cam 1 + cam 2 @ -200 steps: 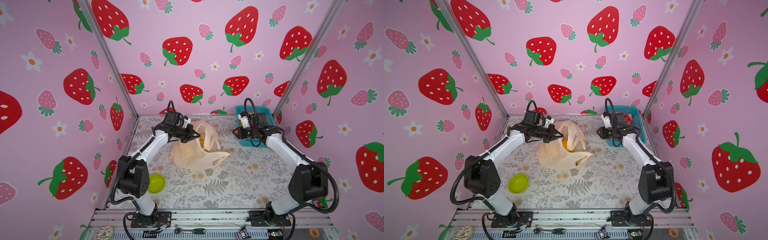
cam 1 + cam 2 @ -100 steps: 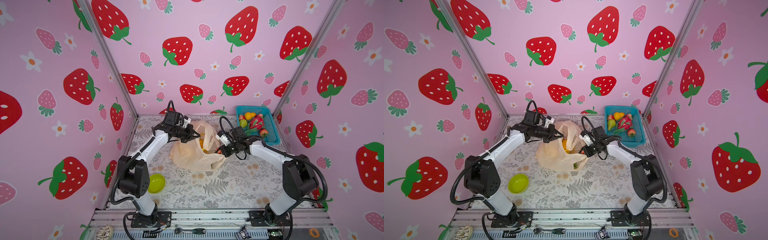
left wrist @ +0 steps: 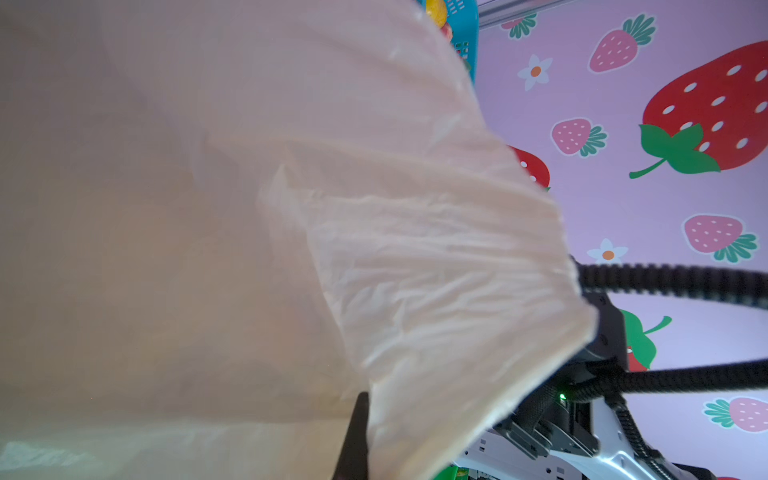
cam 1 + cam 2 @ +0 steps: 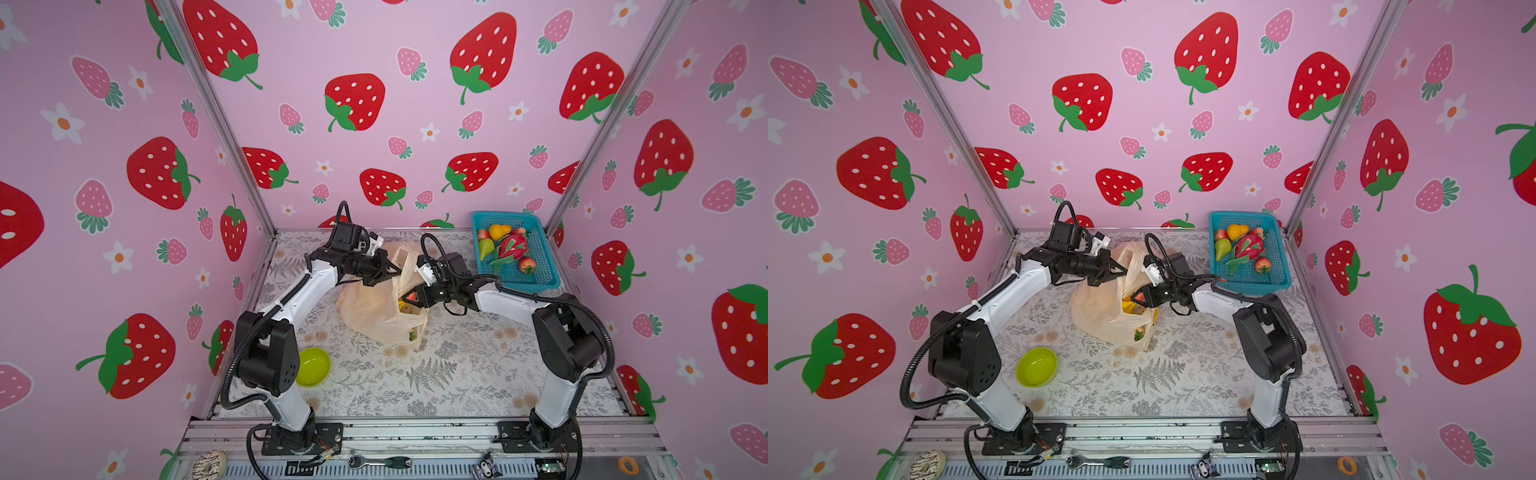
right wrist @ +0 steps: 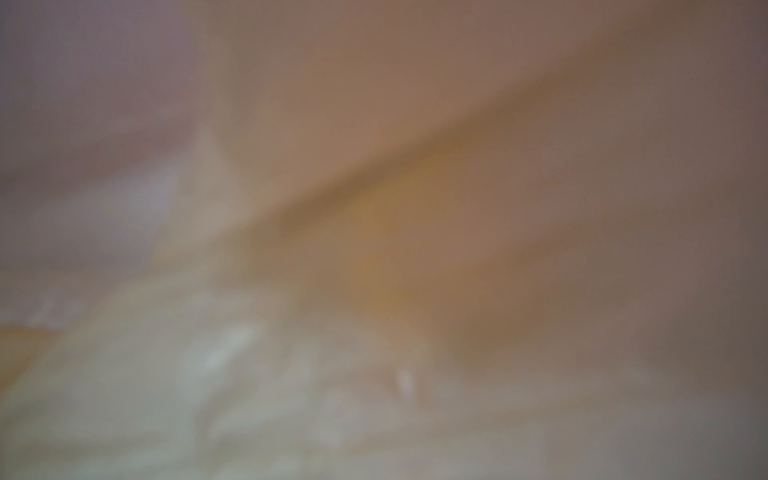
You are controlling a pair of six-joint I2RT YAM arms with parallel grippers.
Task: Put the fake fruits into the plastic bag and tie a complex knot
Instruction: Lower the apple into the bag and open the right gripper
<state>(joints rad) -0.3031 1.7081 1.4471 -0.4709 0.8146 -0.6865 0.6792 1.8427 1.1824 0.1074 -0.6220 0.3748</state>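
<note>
Strawberry-print walls [image 4: 415, 54] surround the plastic bag [image 4: 365, 306], its printing [image 4: 1137, 335] illegible.

Pink walls [image 4: 374, 33] with red strawberries. Peach see-through bag [image 4: 365, 307], teal basket [image 4: 519, 286], lime bowl [image 4: 313, 365], red apple [image 4: 411, 296], grey fern-print worktop [image 4: 457, 374].

We see the left gripper [image 4: 1122, 273] pinched shut on the raised rim of the plastic bag [image 4: 1096, 307], while the right gripper [image 4: 1138, 298] sits at the bag's mouth with a red apple [image 4: 1141, 296] between its fingers. Yellow fruit [image 4: 1128, 308] shows inside the bag. Behind and right of the bag stands a teal basket [image 4: 1254, 286]; in front of the bag, leftward, a green bowl [image 4: 1037, 366].
</note>
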